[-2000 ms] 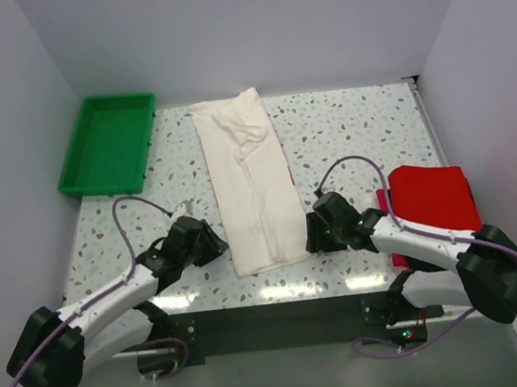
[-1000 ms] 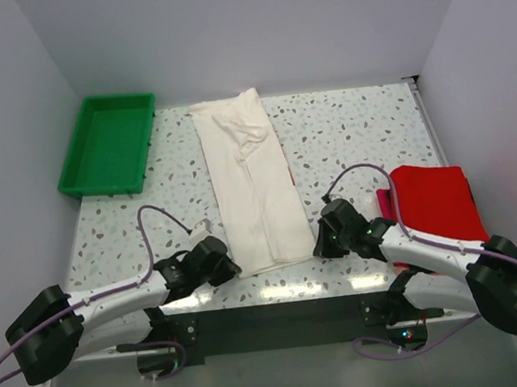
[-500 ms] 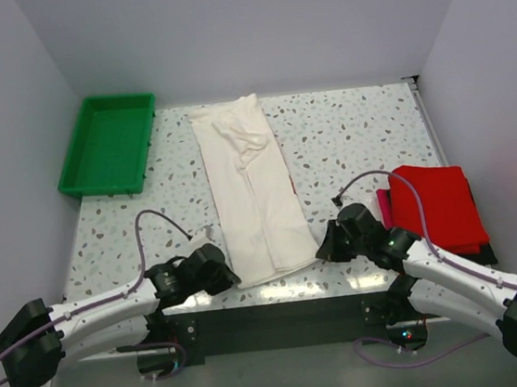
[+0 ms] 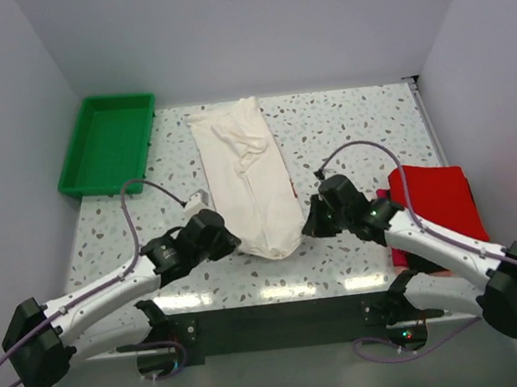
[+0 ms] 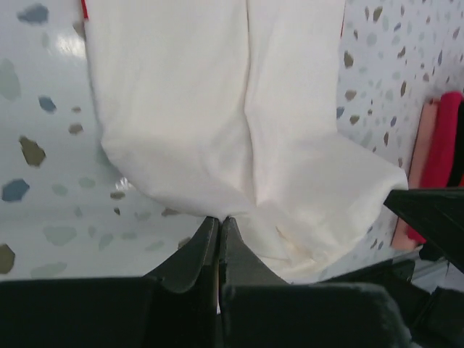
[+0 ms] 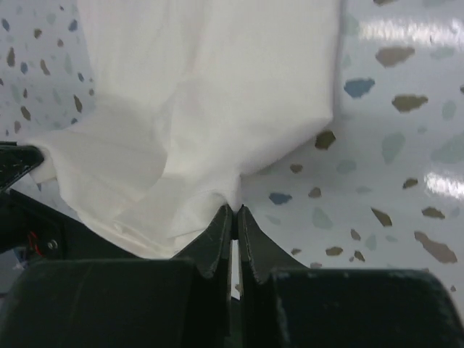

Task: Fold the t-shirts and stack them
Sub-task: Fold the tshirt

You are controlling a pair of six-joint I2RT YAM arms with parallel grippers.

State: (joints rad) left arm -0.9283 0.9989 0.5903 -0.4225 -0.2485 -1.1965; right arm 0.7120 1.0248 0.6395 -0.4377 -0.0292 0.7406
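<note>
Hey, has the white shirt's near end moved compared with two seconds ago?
Yes. The near end of the off-white t-shirt has drawn back from the front edge of the table, toward the far wall, pinched by the left gripper and right gripper.

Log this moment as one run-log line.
left gripper: shut on white shirt hem | right gripper: shut on same hem | red shirts: piled at right

We see a speckled surface (image 4: 345, 137) with a green tray (image 4: 99, 187), a long off-white shirt (image 4: 242, 167) and red shirts (image 4: 437, 201), maybe stacked.
</note>
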